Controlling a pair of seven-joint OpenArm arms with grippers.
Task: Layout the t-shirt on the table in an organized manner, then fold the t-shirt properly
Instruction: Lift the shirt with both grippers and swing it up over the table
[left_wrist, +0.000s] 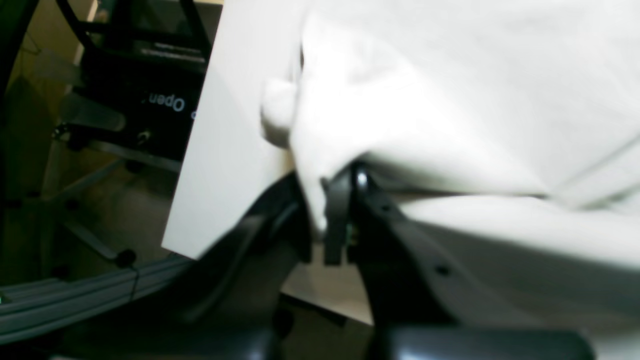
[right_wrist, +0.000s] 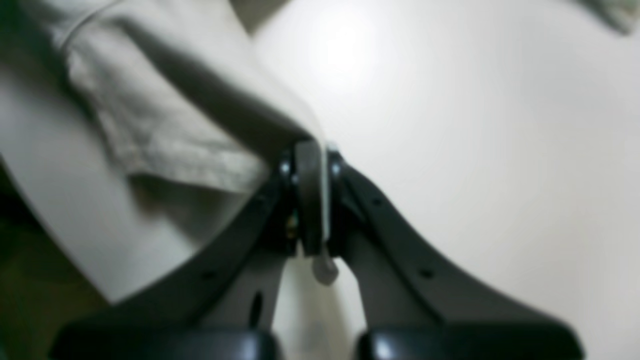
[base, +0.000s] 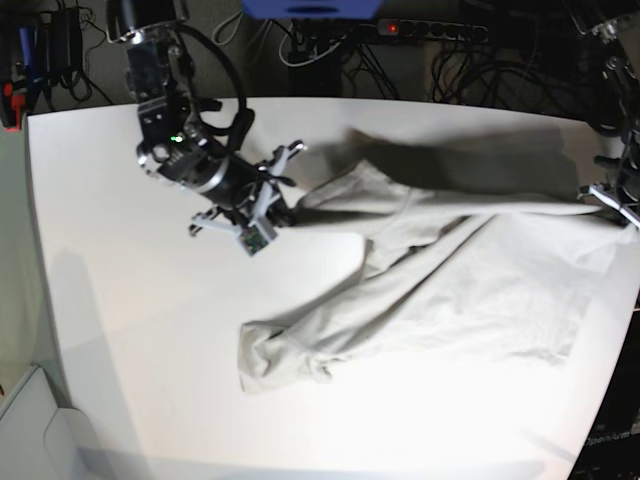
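Both grippers' fingers, left gripper (left_wrist: 325, 220) and right gripper (right_wrist: 312, 200), pinch opposite edges of the t-shirt (base: 450, 290), which stretches between them, rumpled across the table (base: 130, 330), so spreading looks unfinished and folding not begun.

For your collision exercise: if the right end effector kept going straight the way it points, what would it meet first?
The t-shirt: the right end effector is shut on a fold of it, and more cloth lies directly ahead. Beyond that, probably the table, though depth is unclear.
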